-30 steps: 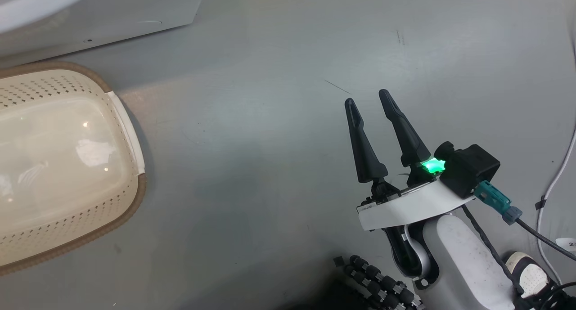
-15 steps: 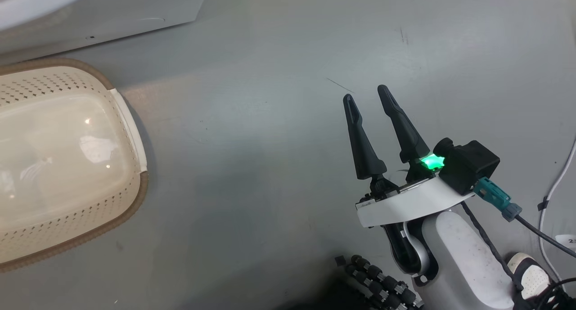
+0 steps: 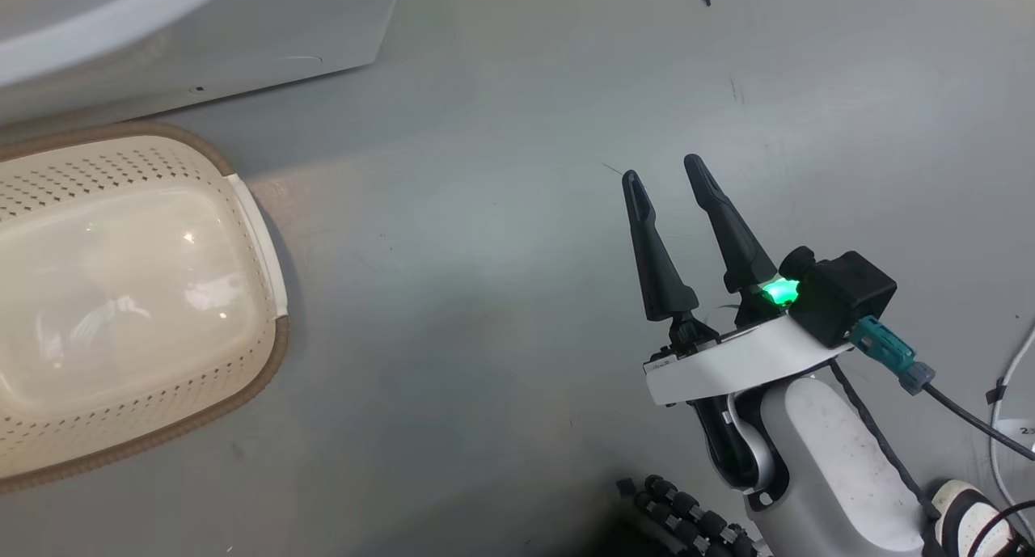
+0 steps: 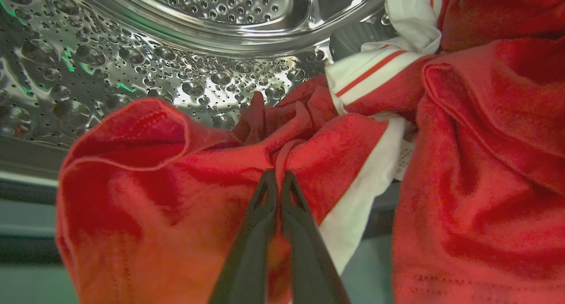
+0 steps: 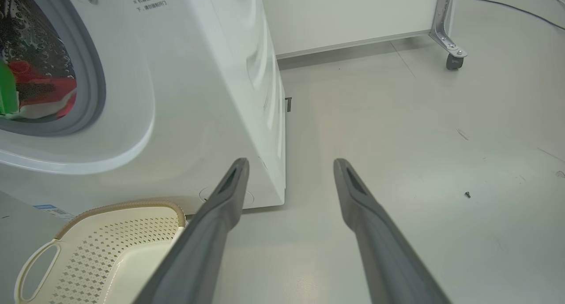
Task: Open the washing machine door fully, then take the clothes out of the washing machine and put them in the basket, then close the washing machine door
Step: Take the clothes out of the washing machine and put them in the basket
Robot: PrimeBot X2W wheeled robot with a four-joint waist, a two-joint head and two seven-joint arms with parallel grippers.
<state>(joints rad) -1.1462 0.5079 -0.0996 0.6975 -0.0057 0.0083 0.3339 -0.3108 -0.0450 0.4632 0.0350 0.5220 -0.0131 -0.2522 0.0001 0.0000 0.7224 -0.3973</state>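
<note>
Inside the steel drum of the washing machine (image 4: 198, 39), the red clothes (image 4: 145, 180) with white trim lie bunched; my left gripper (image 4: 276, 177) is shut on a pinched fold of the red fabric. The white washing machine (image 5: 198, 74) stands at the left in the right wrist view, with red cloth (image 5: 39, 81) showing through its open mouth. The cream basket (image 3: 121, 298) sits on the floor before the machine (image 3: 242, 31), also visible as the basket (image 5: 101, 251) in the right wrist view. My right gripper (image 3: 667, 177) hangs open over bare floor, right of the basket. The door is out of view.
Grey floor stretches right of the washing machine. A small screw (image 5: 467, 194) lies on it. A castor leg (image 5: 452, 59) of a white cabinet stands at the back right. White and black cables (image 3: 1007, 371) run along the right edge by my base.
The head camera has shifted, so the basket and machine sit further right and lower in the picture. The right gripper stays open over the floor.
</note>
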